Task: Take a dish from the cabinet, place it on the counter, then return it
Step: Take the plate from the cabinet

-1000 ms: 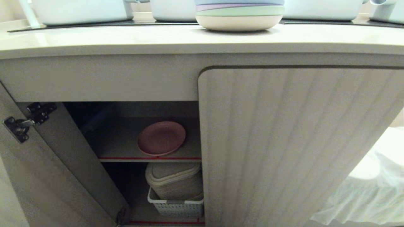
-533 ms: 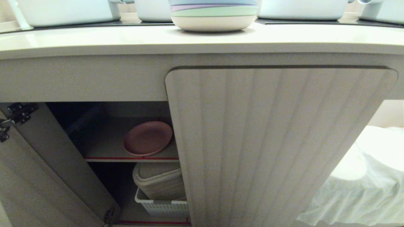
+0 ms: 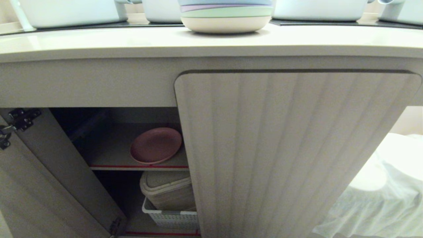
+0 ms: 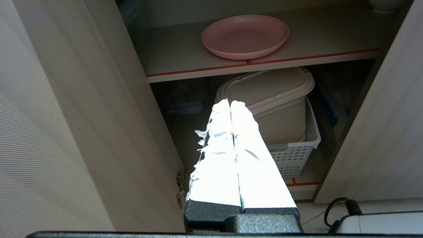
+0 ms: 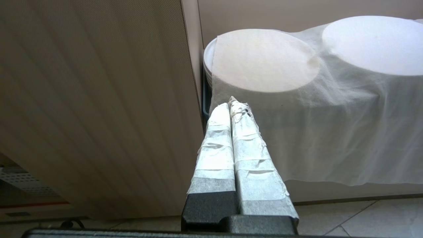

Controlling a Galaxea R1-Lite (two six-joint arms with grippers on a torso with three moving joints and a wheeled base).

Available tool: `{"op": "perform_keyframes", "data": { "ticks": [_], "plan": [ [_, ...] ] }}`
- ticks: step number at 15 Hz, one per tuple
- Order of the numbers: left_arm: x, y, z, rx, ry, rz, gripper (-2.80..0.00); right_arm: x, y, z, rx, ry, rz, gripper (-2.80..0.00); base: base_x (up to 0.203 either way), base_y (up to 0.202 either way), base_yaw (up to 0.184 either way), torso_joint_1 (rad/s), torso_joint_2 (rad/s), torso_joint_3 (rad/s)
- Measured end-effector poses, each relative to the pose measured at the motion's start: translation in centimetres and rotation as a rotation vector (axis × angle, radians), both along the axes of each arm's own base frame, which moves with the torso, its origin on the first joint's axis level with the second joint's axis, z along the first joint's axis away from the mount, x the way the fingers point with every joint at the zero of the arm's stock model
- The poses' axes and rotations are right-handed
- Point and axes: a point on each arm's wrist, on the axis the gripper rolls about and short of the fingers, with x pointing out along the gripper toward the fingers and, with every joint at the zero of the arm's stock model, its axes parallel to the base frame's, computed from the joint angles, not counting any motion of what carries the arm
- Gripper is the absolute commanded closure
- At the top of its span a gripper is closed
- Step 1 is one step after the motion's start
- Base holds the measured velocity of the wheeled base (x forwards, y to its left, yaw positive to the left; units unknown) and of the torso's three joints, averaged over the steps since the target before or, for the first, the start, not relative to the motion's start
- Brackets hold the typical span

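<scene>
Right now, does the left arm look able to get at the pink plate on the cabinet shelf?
Probably yes. The left door stands open, and the pink plate lies near the shelf's front edge with nothing before it. The left pincer is shut and points into the opening, below the shelf, so it must open and rise first.

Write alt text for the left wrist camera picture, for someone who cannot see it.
A round, shallow pink plastic plate lies on the upper grey shelf of an open beige cabinet, near the shelf's red front edge. Below it a beige lidded container sits in a white perforated basket. In the foreground the robot's left hand, wrapped in white tape, is shut and empty, short of the shelves.
</scene>
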Motion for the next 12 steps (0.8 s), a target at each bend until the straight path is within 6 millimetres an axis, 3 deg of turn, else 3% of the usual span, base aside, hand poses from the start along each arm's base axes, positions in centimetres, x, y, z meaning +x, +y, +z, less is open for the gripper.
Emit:
{"op": "perform_keyframes", "data": {
  "ticks": [12],
  "plan": [
    [0.00, 0.00, 0.00, -0.002, 0.000, 0.000, 0.00, 0.00, 0.00, -0.01, 0.000, 0.001, 0.000, 0.00, 0.000, 0.000, 0.000, 0.000, 0.00, 0.000]
  ]
}}
